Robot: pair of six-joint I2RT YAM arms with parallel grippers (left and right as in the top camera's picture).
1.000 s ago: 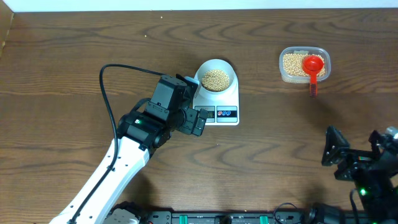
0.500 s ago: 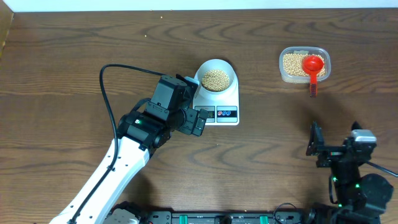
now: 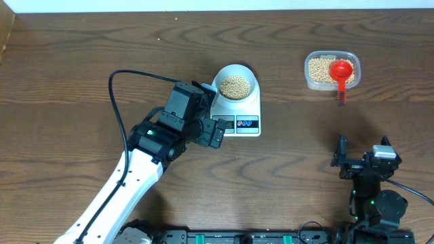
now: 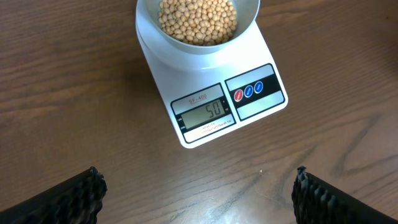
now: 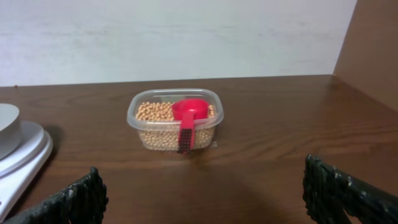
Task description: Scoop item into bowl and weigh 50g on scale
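Dark wood tabletop (image 3: pixel 81 61), white wall (image 5: pixel 186 37) behind. Your left end effector (image 4: pixel 198 180) gapes wide, empty, just before the scale (image 4: pixel 155 70) reading 50 under the bowl (image 4: pixel 186 48) of beans (image 4: pixel 198 18); your right end effector (image 5: pixel 200 171), equally wide and empty, faces the tub (image 5: pixel 144 129).

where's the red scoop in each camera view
Overhead: scoop at upper right, lying in the tub, handle sticking out past the rim.
Left wrist: not in it.
Right wrist: scoop at centre, handle hanging over the tub's front wall.
Shared landmark: the scale, centre in overhead, top in left wrist, left edge in right wrist.
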